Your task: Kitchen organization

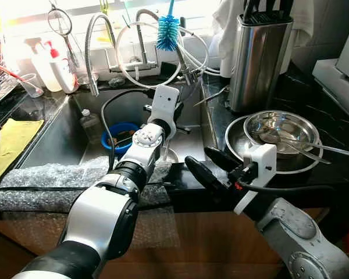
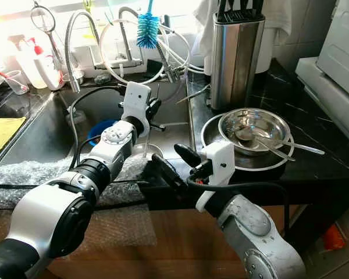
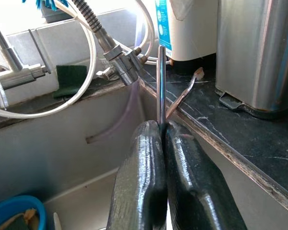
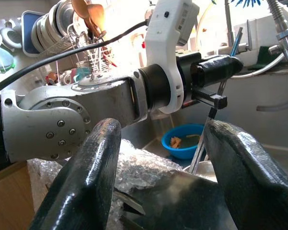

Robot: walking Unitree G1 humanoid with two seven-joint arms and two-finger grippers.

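— Where was the left gripper [image 3: 162, 139], and was it holding anything?

— It was out over the sink [image 1: 58, 136], and its 2 black fingers [image 3: 139, 182] were clamped tight on a thin metal utensil [image 3: 161, 86]. In the left wrist view the shaft ran straight out from between the pads toward the faucet hose [image 3: 93, 26]. I could not tell what kind of utensil it was.

— And the right gripper [image 1: 212, 163]?

— Spread wide, nothing between its fingers. It hung above the front edge of the black counter [image 1: 320, 99], just at 7 o'clock of the big metal bowl [image 1: 282, 129].

— What sat in that bowl?

— A smaller steel bowl was nested in it, with long utensils [image 1: 314, 148] lying across, handles pointing to 3 o'clock.

— What else was around?

— A steel knife block [image 1: 259, 58] stood at 12 o'clock of the bowls. A blue bottle brush [image 1: 167, 29] hung by the faucet. Down in the sink lay a blue bowl [image 1: 121, 135] with scraps in it. Bubble wrap [image 1: 52, 177] covered the near counter edge at 8 o'clock, and a yellow cloth [image 1: 11, 136] lay at 9 o'clock.
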